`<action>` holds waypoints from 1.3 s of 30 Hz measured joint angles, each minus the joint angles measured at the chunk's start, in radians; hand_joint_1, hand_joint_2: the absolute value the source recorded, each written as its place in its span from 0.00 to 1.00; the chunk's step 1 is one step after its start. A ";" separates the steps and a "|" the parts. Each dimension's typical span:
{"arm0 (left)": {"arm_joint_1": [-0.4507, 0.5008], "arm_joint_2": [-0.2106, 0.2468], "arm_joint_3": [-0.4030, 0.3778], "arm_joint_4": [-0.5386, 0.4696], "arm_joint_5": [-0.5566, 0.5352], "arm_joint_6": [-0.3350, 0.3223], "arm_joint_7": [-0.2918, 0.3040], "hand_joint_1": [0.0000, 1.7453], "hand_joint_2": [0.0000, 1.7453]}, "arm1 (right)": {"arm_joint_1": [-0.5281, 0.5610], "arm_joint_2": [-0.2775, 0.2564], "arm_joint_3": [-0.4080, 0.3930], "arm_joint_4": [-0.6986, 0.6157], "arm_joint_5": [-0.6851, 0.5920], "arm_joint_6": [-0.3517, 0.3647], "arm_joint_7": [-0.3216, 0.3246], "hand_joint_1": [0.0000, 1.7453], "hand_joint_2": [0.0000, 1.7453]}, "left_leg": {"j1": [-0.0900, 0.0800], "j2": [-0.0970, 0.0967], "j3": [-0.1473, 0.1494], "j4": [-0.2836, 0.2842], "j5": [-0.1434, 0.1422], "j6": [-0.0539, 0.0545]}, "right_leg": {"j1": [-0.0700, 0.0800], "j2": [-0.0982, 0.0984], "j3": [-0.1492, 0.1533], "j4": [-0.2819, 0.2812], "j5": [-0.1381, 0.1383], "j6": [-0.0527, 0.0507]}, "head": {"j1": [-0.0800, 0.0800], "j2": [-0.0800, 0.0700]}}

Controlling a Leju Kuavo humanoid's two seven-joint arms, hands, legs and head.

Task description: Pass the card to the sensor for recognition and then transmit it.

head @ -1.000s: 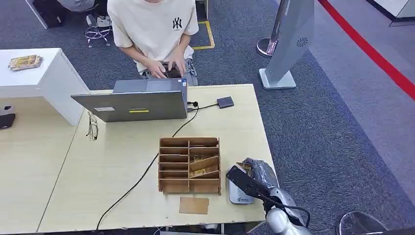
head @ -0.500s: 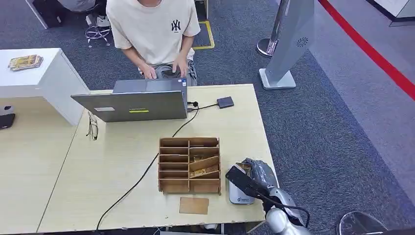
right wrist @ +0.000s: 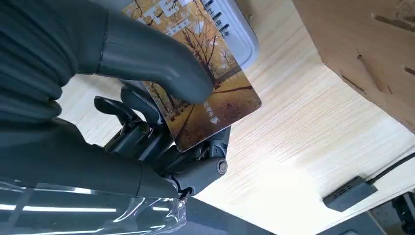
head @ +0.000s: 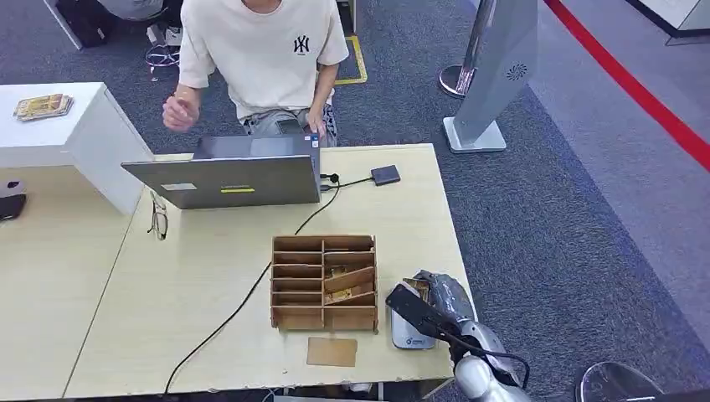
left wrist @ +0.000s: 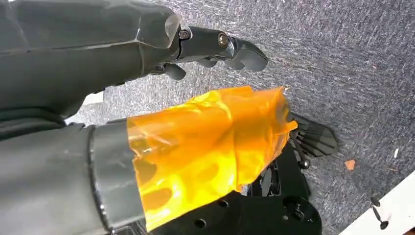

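In the wooden organizer (head: 323, 282), cards (head: 348, 285) lean slanted.

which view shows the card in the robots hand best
The right wrist view: the card is in the upper middle of the frame, its autumn-tree print clear, pinched by the right hand over the grey sensor. In the head view the hand mostly hides it. The left wrist view faces carpet.

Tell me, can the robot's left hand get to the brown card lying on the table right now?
Probably not yet. The left hand hangs over grey carpet, holding nothing, while the brown card lies bare on the table with nothing covering it.
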 joint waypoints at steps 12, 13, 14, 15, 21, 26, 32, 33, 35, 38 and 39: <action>0.009 0.000 -0.002 -0.007 0.002 0.001 0.002 0.00 0.00 | -0.006 0.006 0.001 0.013 -0.005 -0.001 -0.003 1.00 1.00 | 0.000 0.000 0.000 0.000 0.000 0.000 | 0.000 0.000 0.000 0.000 0.000 0.000 | 0.000 0.000; 0.009 0.000 -0.002 -0.007 0.002 0.001 0.001 0.00 0.00 | -0.007 0.007 0.001 0.013 -0.005 -0.001 -0.002 1.00 1.00 | 0.000 0.000 0.001 0.000 0.000 0.000 | 0.000 0.000 0.000 0.000 0.000 0.000 | 0.000 0.000; 0.009 0.000 -0.002 -0.007 0.002 0.001 0.002 0.00 0.00 | -0.008 0.007 0.002 0.014 -0.005 -0.001 -0.002 1.00 1.00 | 0.000 0.000 0.001 0.000 0.000 0.000 | 0.000 0.000 0.000 0.000 0.000 0.000 | 0.000 0.000; 0.009 0.000 -0.002 -0.007 0.002 0.001 0.002 0.00 0.00 | -0.008 0.007 0.002 0.014 -0.005 -0.001 -0.003 1.00 1.00 | 0.000 0.000 0.001 0.000 0.000 0.000 | 0.000 0.000 0.000 0.000 0.000 0.000 | 0.000 0.000; 0.009 0.000 -0.002 -0.007 0.002 0.001 0.002 0.00 0.00 | -0.010 0.008 0.002 0.015 -0.005 -0.001 -0.003 1.00 1.00 | 0.000 0.000 0.001 0.000 0.000 0.000 | 0.000 0.000 0.000 0.000 0.000 0.000 | 0.000 0.000; 0.009 0.000 -0.002 -0.007 0.002 0.001 0.002 0.00 0.00 | -0.011 0.008 0.002 0.016 -0.005 0.000 -0.002 1.00 1.00 | 0.000 0.000 0.001 0.000 0.000 0.000 | 0.000 0.000 0.000 0.000 0.000 0.000 | 0.000 0.000; 0.009 0.000 -0.002 -0.007 -0.003 0.002 -0.001 0.00 0.00 | -0.015 0.008 0.002 0.020 -0.005 -0.001 -0.004 1.00 1.00 | 0.000 0.000 0.001 0.000 0.000 0.000 | 0.000 0.000 0.000 0.000 0.000 0.000 | 0.000 0.000; 0.009 0.000 -0.002 -0.007 -0.003 0.003 -0.002 0.00 0.00 | -0.015 0.008 0.002 0.021 -0.005 -0.001 -0.006 1.00 1.00 | 0.000 0.000 0.001 0.000 0.000 0.000 | 0.000 0.000 0.000 0.000 0.000 0.000 | 0.000 0.000; 0.009 0.000 -0.002 -0.007 -0.004 0.003 -0.002 0.00 0.00 | -0.016 0.008 0.002 0.022 -0.005 -0.004 -0.010 1.00 1.00 | 0.000 0.000 0.001 0.000 0.000 0.000 | 0.000 0.000 0.000 0.000 0.000 0.000 | 0.000 0.000; 0.009 0.000 -0.002 -0.007 -0.005 0.003 -0.005 0.00 0.00 | -0.014 0.009 0.002 0.021 -0.011 -0.039 -0.037 1.00 1.00 | 0.000 0.000 0.001 0.000 0.000 0.000 | 0.000 0.000 0.000 0.000 0.000 0.000 | 0.000 0.000; 0.009 0.000 -0.002 -0.007 -0.005 0.004 -0.007 0.00 0.00 | -0.013 0.010 0.001 0.016 -0.016 -0.057 -0.050 1.00 1.00 | 0.000 0.000 0.001 0.000 0.000 0.000 | 0.000 0.000 0.000 0.000 0.000 0.000 | 0.000 0.000</action>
